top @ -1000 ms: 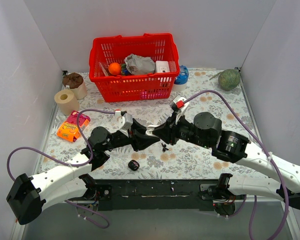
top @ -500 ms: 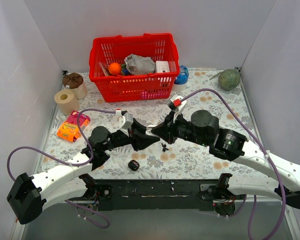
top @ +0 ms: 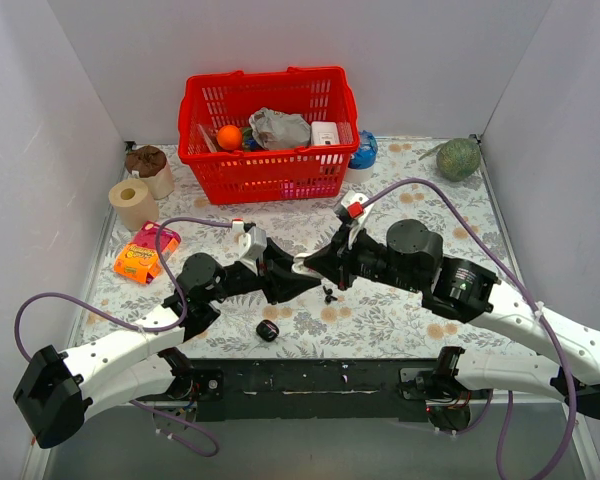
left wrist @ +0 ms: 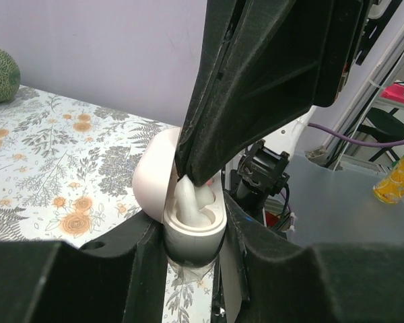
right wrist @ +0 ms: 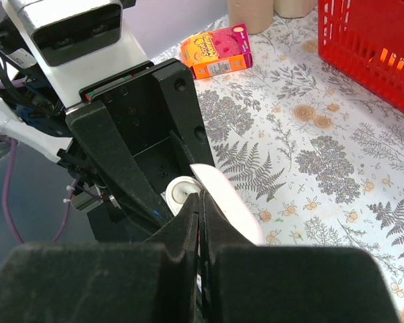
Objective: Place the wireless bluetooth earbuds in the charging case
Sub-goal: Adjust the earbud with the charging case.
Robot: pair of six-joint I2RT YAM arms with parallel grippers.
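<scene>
The black charging case (top: 268, 331) lies shut on the flowered cloth near the front edge. Two tiny black earbuds (top: 328, 293) lie on the cloth just below the meeting grippers. My left gripper (top: 298, 280) (left wrist: 194, 250) is shut on a white case (left wrist: 194, 232) (right wrist: 180, 190), which has its lid (left wrist: 155, 171) (right wrist: 230, 210) swung open. A white earbud (left wrist: 187, 202) stands in it. My right gripper (top: 316, 268) (left wrist: 192, 176) (right wrist: 200, 196) is shut, with its tips pressed on that white earbud at the case's mouth.
A red basket (top: 268, 135) with several items stands at the back. Left of it are a brown-topped roll (top: 150, 170), a paper roll (top: 132, 203) and an orange packet (top: 145, 253). A green melon (top: 459, 158) sits back right. White walls enclose three sides.
The right gripper's jaws have closed at the mouth of the white case. The right arm shifted slightly; the left arm has kept still with the case.
</scene>
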